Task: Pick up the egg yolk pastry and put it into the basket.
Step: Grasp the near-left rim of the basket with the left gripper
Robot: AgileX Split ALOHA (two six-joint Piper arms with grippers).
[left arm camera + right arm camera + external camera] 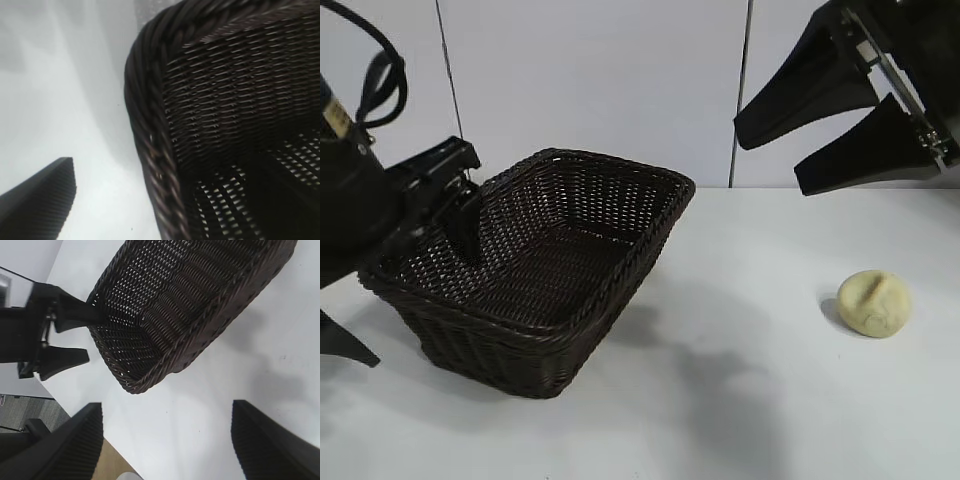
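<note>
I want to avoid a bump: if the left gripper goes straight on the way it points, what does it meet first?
Probably the basket: the open left gripper straddles its rim, one finger inside, one outside, pointing steeply down, so rim or woven floor comes first.

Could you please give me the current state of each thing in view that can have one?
basket: tilted, its right side raised off the table; nothing inside but a left finger.
egg yolk pastry: lying on the table right of the basket, untouched.
left gripper: open, straddling the basket's left rim, one finger inside and one outside.
right gripper: open, holding nothing, up above the pastry.
</note>
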